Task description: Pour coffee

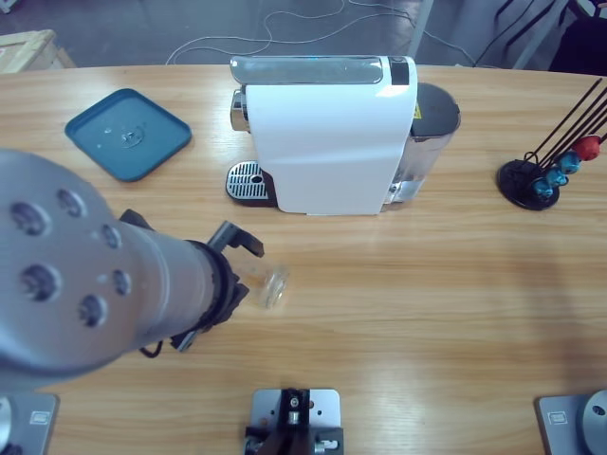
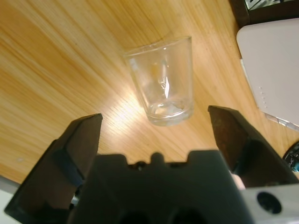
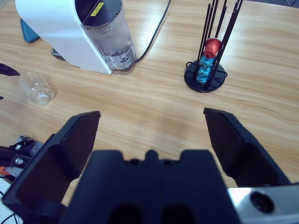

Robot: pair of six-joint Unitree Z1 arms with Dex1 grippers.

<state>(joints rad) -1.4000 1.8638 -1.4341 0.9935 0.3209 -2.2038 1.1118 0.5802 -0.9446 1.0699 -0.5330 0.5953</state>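
small clear glass tumbler [image 1: 271,284] lies on its side on the wooden table [image 1: 427,294], in front of the white coffee machine [image 1: 327,133] & a bit left of its middle. it looks empty: no dark liquid shows in it in any view, so no coffee to place. in the left wrist view the tumbler [image 2: 163,79] is just ahead of the left gripper [image 2: 156,123], thick base toward the jaws, rim pointing away. jaws wide apart, glass not between them, not touching.

left arm comes in from the lower left of the high view, big silver elbow close under the cam, gripper [image 1: 245,256] right beside the glass.

machine: drip grille [image 1: 247,180] at its front left w/ nothing on it, clear water tank [image 3: 112,42] at the right end w/ droplets on the wall; water level can't tell. black cord [image 3: 156,32] runs off behind it.

teal tray [image 1: 128,133] sits left of the machine, well apart, a few wet specks on it.

black wire capsule rack [image 3: 205,70] on the far right holds one red capsule over blue ones.

right gripper [image 3: 152,123] hangs over bare table, jaws spread wide, holding nothing; not seen in the high view.
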